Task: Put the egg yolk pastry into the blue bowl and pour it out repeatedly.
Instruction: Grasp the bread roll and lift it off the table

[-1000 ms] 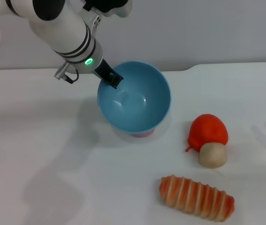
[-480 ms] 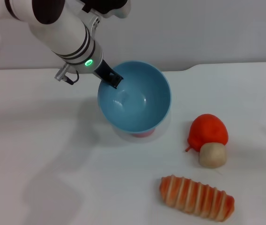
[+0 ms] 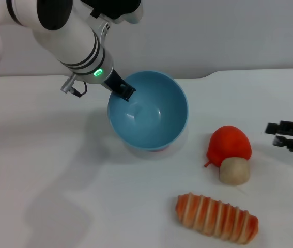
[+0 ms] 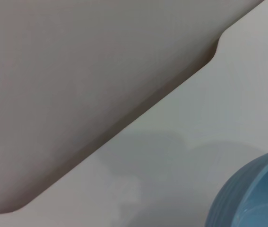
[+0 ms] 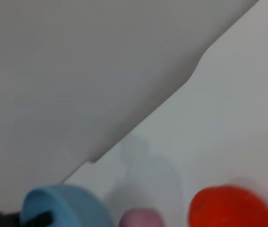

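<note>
While my left gripper (image 3: 127,92) is pinching the far-left rim of the bowl (image 3: 154,116) and tilting its mouth toward me and to my right, the pastry (image 3: 234,171) is sitting on the table (image 3: 58,170), touching the red fruit (image 3: 230,144) just behind it. My right gripper (image 3: 291,135) is reaching in from the right edge, fingers spread. I'm judging the risk is nudging the fruit and rolling the pastry toward the loaf (image 3: 216,217), or clamping both together. I'm also wary of the tilted bowl slipping in that rim pinch. Roundish, the pastry is showing no clear long axis or heading.
</note>
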You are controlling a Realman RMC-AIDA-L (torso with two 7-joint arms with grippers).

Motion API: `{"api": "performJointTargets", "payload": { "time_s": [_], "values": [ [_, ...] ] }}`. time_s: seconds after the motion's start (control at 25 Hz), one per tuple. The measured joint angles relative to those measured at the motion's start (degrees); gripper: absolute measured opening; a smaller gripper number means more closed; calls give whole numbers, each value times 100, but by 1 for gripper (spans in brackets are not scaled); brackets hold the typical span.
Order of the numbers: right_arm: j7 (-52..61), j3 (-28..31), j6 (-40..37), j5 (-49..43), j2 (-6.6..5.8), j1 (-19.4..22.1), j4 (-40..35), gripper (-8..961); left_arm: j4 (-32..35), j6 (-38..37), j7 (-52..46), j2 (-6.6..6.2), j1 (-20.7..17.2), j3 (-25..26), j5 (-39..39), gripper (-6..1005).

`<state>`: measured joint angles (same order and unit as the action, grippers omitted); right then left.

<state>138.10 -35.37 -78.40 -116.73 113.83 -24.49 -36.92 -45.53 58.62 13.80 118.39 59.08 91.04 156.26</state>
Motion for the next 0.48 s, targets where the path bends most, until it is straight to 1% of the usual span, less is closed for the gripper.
{"api": "performJointTargets", "payload": {
  "time_s": [0.28, 0.48],
  "values": [
    [302, -539, -383, -7, 52, -198, 102, 479, 9, -19, 0, -4, 4, 2, 1, 0],
    [408, -693, -496, -15, 66, -172, 219, 476, 12, -48, 0, -7, 8, 2, 2, 0]
  ]
}}
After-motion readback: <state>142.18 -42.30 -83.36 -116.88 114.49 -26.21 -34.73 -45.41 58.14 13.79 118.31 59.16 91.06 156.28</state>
